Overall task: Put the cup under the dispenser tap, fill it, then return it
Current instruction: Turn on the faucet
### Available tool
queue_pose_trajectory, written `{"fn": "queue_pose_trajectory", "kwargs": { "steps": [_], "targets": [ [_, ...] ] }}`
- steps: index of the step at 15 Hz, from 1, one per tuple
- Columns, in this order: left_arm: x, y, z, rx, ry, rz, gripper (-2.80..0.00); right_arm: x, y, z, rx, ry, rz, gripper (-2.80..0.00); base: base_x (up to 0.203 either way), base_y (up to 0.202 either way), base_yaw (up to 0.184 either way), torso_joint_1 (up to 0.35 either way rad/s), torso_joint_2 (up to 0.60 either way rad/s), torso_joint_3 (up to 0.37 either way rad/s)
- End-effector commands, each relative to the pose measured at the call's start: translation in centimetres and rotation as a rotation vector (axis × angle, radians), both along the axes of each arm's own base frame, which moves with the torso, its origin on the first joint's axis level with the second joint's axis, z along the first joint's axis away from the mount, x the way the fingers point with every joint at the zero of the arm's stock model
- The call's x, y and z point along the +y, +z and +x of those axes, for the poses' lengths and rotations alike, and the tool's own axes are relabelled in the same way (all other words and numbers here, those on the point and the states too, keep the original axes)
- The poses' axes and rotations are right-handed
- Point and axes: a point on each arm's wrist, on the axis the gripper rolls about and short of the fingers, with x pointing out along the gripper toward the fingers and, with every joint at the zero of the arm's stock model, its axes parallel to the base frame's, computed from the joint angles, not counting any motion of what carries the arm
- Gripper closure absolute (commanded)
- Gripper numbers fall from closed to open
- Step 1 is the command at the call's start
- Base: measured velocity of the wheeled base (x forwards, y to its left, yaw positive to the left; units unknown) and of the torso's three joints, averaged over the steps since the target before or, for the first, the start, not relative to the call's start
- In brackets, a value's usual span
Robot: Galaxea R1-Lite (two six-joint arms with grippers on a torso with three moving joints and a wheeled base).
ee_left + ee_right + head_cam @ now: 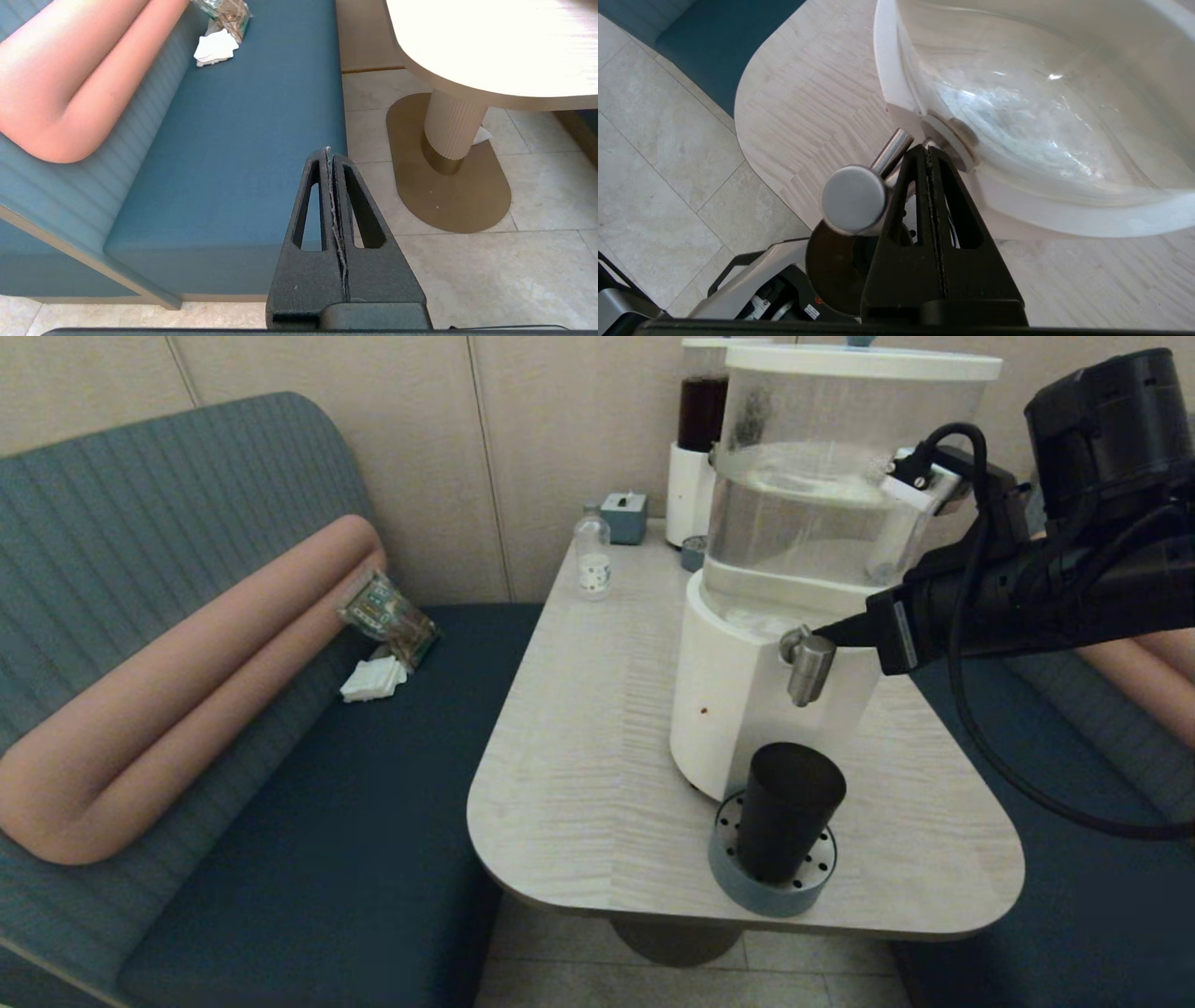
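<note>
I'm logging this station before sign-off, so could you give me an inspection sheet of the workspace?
Surface: pale wood table, no spills seen.
Job's things: dark cup upright on the round drip tray, below the steel tap of the water dispenser.
Clutter: small bottle, blue box, dark-liquid dispenser at the far edge.
Grippers: right gripper shut, tip at the tap; left gripper shut, over the bench edge.
Cables: black cable looping off the right arm.
Surroundings: blue bench with pink cushion, packet, napkins.

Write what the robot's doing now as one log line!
cup: on drip tray under dispenser tap | right gripper: shut, at tap | left gripper: shut, parked
</note>
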Motion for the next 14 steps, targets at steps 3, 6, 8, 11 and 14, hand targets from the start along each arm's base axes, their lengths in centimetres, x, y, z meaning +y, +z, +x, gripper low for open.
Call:
{"fn": "queue_pose_trajectory", "kwargs": {
  "steps": [3, 6, 8, 11, 14],
  "targets": [
    [0.0, 0.0, 0.0, 0.002, 0.0, 0.0, 0.0, 0.8, -0.2, 0.5, 0.007, 0.026, -0.001, 0.0, 0.0, 0.0, 0.0, 0.0, 0.0, 0.0],
    [0.0, 0.0, 0.0, 0.002, 0.0, 0.0, 0.0, 1.2, -0.1, 0.9, 0.003, 0.037, -0.001, 0.0, 0.0, 0.0, 0.0, 0.0, 0.0, 0.0],
    [0.0, 0.0, 0.0, 0.002, 0.0, 0.0, 0.0, 1.6, -0.1, 0.9, -0.001, 0.046, 0.001, 0.0, 0.0, 0.0, 0.0, 0.0, 0.0, 0.0],
    [0.0, 0.0, 0.0, 0.002, 0.0, 0.0, 0.0, 1.8, -0.2, 1.1, -0.005, 0.067, -0.007, 0.0, 0.0, 0.0, 0.0, 0.0, 0.0, 0.0],
    [0.0, 0.0, 0.0, 0.002, 0.0, 0.0, 0.0, 2.0, -0.4, 1.2, 0.002, 0.086, -0.001, 0.0, 0.0, 0.0, 0.0, 0.0, 0.0, 0.0]
  ]
}}
